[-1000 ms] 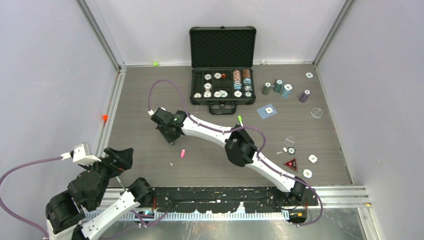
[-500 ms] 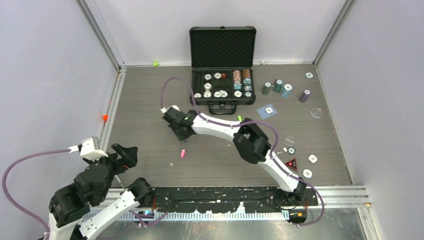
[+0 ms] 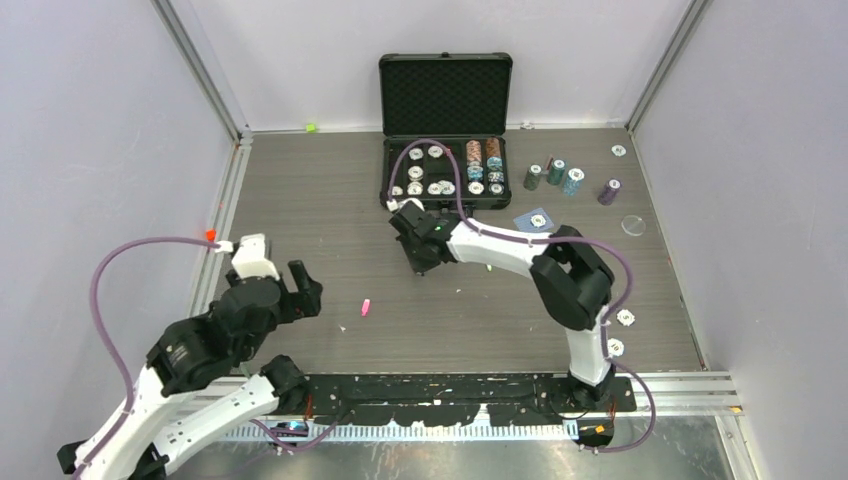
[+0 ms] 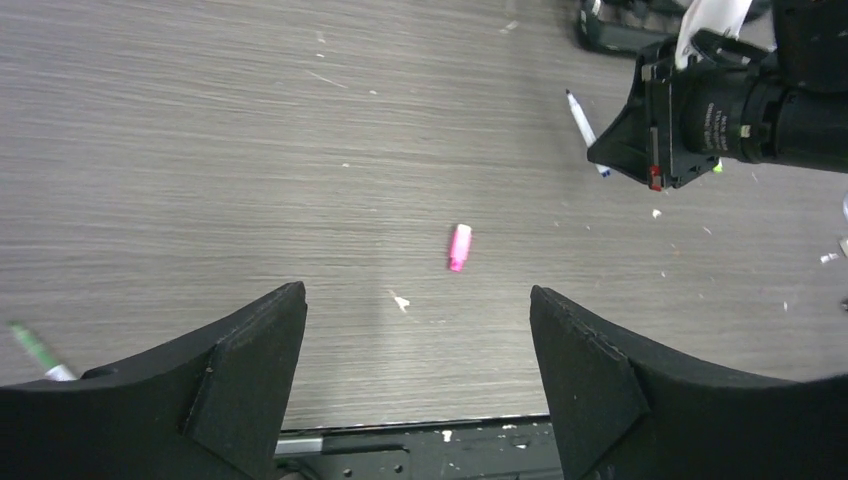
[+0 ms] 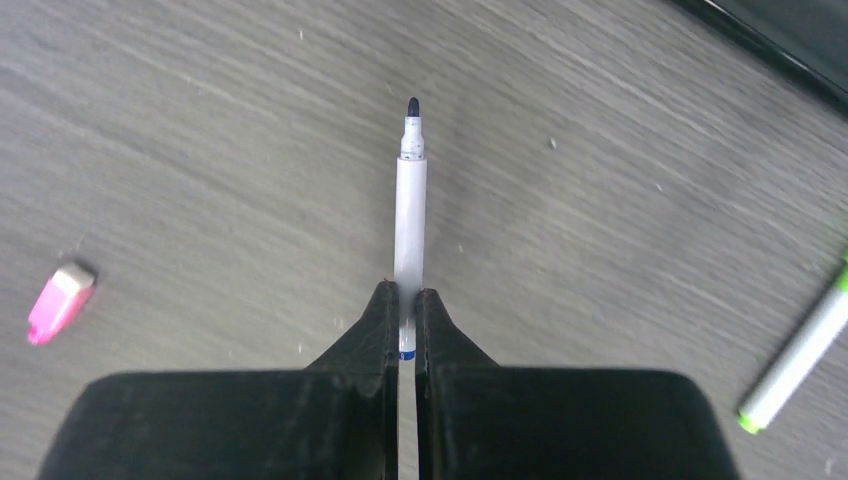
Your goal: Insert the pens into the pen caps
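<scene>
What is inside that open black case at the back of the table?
The case holds poker chips: flat white ones and two taller stacks. A purple cable crosses its left compartments, hiding part of them.

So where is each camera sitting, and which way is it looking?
Top: high behind the arms, looking down at the table; both arms show.
Left wrist: on the left arm, looking down past the open left gripper at the pink cap and the right gripper.
Right wrist: on the right arm, looking along its shut fingers, which hold a white pen.
Shared: all three see the pink cap.
</scene>
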You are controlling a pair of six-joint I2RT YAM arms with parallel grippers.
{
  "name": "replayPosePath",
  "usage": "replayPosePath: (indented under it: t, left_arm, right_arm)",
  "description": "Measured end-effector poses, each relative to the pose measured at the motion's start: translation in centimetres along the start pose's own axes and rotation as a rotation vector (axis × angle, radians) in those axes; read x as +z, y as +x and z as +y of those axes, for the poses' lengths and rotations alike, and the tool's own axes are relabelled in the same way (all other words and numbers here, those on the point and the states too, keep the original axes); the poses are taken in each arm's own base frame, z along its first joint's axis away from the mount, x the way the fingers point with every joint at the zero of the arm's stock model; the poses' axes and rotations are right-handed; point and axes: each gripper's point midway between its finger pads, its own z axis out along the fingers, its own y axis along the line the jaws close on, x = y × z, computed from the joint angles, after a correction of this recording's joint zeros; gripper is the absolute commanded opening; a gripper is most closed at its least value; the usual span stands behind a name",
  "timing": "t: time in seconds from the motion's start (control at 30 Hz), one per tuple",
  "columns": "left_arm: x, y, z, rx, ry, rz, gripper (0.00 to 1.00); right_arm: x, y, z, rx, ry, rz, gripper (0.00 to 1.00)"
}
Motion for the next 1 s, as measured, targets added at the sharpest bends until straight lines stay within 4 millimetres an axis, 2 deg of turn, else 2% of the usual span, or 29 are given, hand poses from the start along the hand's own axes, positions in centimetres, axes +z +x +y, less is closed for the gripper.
replayPosePath:
  t: [0.1, 0.33, 0.57, 0.73, 0.87, 1.0]
  left_arm:
    - [1.1, 0.9, -2.0, 0.013, 0.048, 0.049, 0.82]
    - [4.8, 5.1, -5.2, 0.108, 0.041, 0.249, 0.72]
    - [8.1, 8.9, -6.7, 0.197, -0.021, 0.416, 0.67]
    - [10.3, 11.3, -7.4, 0.259, -0.055, 0.501, 0.64]
    - [11.7, 12.5, -7.6, 0.278, -0.065, 0.544, 0.62]
    - [13.2, 13.0, -7.5, 0.224, -0.058, 0.563, 0.57]
  right_arm:
    - [-2.1, 0.1, -0.7, 0.007, -0.002, -0.04, 0.0]
    - [-7.0, 0.4, -3.2, 0.034, 0.033, -0.153, 0.01]
    - [-12.1, 0.9, -6.5, 0.095, 0.097, -0.267, 0.01]
    - [-16.2, 1.0, -7.6, 0.155, 0.076, -0.374, 0.0]
    - [-18.9, 1.3, -8.4, 0.206, 0.037, -0.446, 0.01]
    - [-20.2, 1.6, -8.7, 0.23, 0.016, -0.473, 0.0]
